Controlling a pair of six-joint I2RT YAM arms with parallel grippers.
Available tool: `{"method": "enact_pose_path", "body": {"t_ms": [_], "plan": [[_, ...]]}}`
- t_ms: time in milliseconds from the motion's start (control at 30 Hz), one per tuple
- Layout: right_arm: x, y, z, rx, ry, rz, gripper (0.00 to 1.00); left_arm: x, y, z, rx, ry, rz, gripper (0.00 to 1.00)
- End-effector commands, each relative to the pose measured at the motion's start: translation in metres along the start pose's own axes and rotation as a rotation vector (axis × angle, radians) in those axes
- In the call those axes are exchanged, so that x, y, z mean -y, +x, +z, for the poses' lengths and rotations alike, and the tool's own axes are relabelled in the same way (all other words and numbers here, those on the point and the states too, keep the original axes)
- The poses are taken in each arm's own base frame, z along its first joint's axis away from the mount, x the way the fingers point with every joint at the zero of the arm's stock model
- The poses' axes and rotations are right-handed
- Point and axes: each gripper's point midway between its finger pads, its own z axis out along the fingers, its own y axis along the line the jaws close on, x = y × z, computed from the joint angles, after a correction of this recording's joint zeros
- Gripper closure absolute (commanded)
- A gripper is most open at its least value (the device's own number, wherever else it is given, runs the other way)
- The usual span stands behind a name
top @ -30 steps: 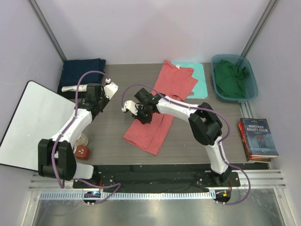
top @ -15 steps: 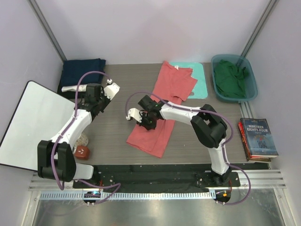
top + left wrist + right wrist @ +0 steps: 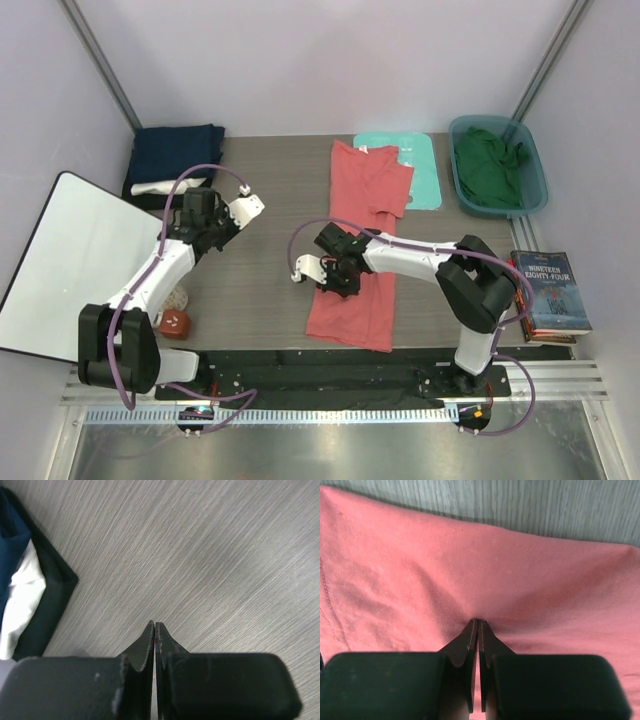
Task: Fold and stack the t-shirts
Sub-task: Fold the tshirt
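Observation:
The coral-red t-shirt (image 3: pixel 368 185) lies lengthwise on the table, its collar at the far end beside the mint board. My right gripper (image 3: pixel 343 275) is shut on a pinch of its cloth near the left edge of its lower half. In the right wrist view the coral-red t-shirt (image 3: pixel 470 565) puckers toward the closed tips (image 3: pixel 478 625). My left gripper (image 3: pixel 218 228) is shut and empty over bare table (image 3: pixel 200 555). A folded navy t-shirt (image 3: pixel 178 150) lies on a white one (image 3: pixel 155 187) at the far left. Both show at the left wrist view's left edge, navy (image 3: pixel 9 535) and white (image 3: pixel 20 595). A dark green t-shirt (image 3: pixel 490 165) is bunched in the teal bin.
The teal bin (image 3: pixel 537 190) stands at the far right. A mint-green board (image 3: pixel 427 175) lies partly under the coral shirt. Books (image 3: pixel 548 290) are stacked at the right edge. A large white board (image 3: pixel 60 260) leans at the left, with small red (image 3: pixel 176 322) and pale objects beside it.
My right gripper moved right and nearer, dragging the coral-red t-shirt; the shirt swung from a diagonal lie to nearly straight lengthwise. My left gripper shifted slightly right.

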Motion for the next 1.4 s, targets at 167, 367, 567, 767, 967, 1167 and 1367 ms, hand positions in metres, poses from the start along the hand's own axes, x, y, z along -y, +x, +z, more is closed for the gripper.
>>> {"method": "enact_pose_path", "body": {"t_ms": [167,367,567,767,967,1167,1367], "plan": [[0.120,-0.032,-0.056,0.104,0.416,0.209,0.84,0.001,-0.019,0.007,0.068,0.041,0.033,1.00],[0.263,-0.040,-0.107,0.196,0.765,0.403,0.99,0.002,-0.021,0.009,0.069,0.046,0.033,1.00],[0.355,-0.006,-0.085,0.109,0.894,0.408,0.99,-0.005,-0.024,0.012,0.057,0.025,0.043,1.00],[0.411,0.003,-0.078,0.098,1.001,0.381,0.99,-0.012,-0.022,0.013,0.037,0.002,0.054,1.00],[0.419,0.008,-0.055,0.097,1.012,0.354,0.99,-0.014,-0.021,0.017,0.024,0.000,0.053,1.00],[0.417,0.010,-0.023,0.109,0.950,0.331,0.99,-0.023,-0.025,0.023,0.017,-0.017,0.046,1.00],[0.415,0.002,0.008,0.163,0.868,0.299,0.99,-0.027,-0.026,0.028,0.014,-0.023,0.046,1.00]]}}
